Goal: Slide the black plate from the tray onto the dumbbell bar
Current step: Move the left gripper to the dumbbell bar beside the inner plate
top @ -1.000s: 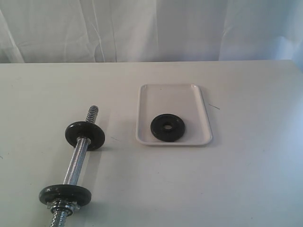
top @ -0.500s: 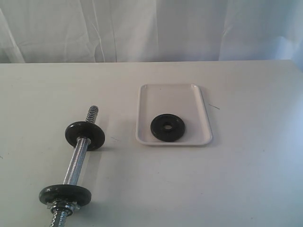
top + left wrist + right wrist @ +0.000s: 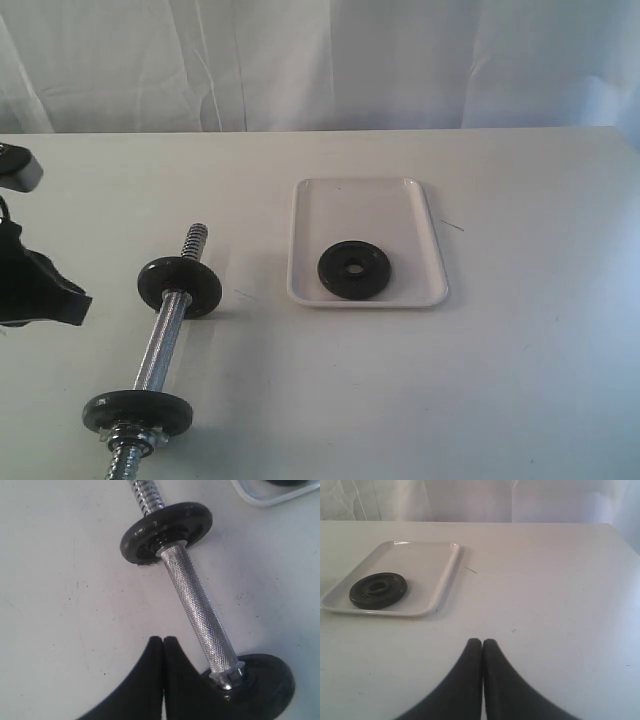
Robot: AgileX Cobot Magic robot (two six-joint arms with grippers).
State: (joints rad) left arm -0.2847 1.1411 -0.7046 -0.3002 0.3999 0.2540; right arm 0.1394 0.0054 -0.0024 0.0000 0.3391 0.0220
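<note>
Near end: a silver star nut (image 3: 130,436) sits on the coarse thread of the short chrome dumbbell bar (image 3: 160,345), against the outer face of the near black disc (image 3: 137,412). I judge it is there to lock that disc on.
Bar: it lies flat on the pale worktop (image 3: 520,380), slanting away from the camera, with its knurled middle bare between two discs.
Far disc: the far black disc (image 3: 180,286) stands on edge on the rod. The thread beyond it shows no nut and is probably left free as the way in for another disc.
Left pincer: the left pincer (image 3: 163,641) has its fingers pressed together on nothing. It hangs well above the worktop, off to the left of the bar, and touches neither rod nor disc; it is likely on its way to steady the bar.
Right pincer: the right pincer (image 3: 482,642) also has its fingers together and is empty. It is over bare worktop, well apart from the tray.
Task's thing: the round matte black plate (image 3: 354,270) with a centre hole lies flat, hole up and untouched, so a grasp must come from above.
Tray: the shallow white rectangular tray (image 3: 365,200) holds the plate in its near half and lies well apart from the bar.
Backdrop: a white curtain (image 3: 320,60) hangs behind the worktop.
Count: three black discs (two on the rod, one in the tray), one bar, one star nut in view, one tray, two pincers.
</note>
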